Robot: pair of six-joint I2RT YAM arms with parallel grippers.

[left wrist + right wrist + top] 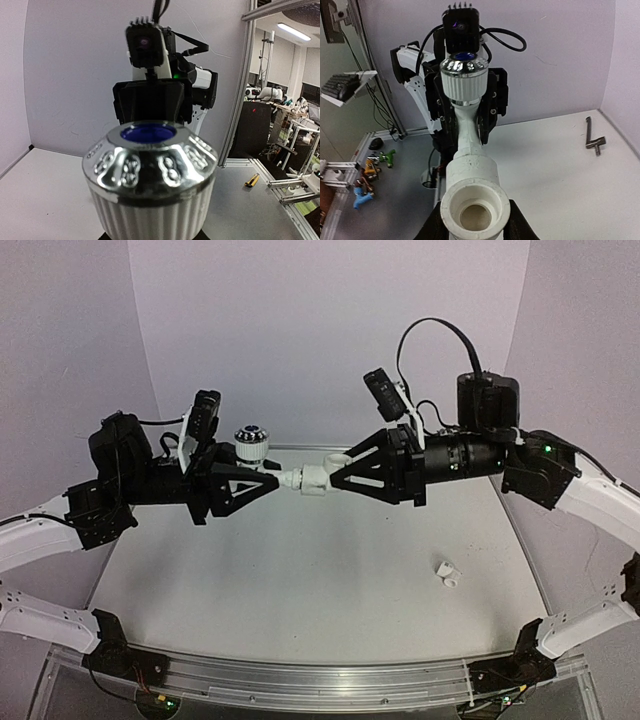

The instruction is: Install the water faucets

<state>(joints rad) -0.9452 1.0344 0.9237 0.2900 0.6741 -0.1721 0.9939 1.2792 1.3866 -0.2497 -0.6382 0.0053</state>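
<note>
The worktop point(300, 580) carries very little, because the assembly is held in the air above it, between the two arms. The left tool point(268, 483) is closed on the tap body point(465, 95), with the round knob point(150, 170) standing up just above its fingers. The right tool point(335, 478) faces it and is clamped on the tubular fitting point(312, 481), whose open socket points back toward the right wrist. Between the two tools the tap's stem runs into the far end of the fitting, so the two parts are touching and in line. How deep the stem sits in the fitting I cannot tell.

In my judgement this is the middle of the task. One tap and its fitting are being mated, and it is unclear whether they are fully seated. A loose white part point(448, 575) lies on the worktop below and outboard of the right tool, well apart from it. It looks like another piece waiting to be picked up. A dark crank-shaped bar point(594, 140) lies beyond, off to the side and untouched.
</note>
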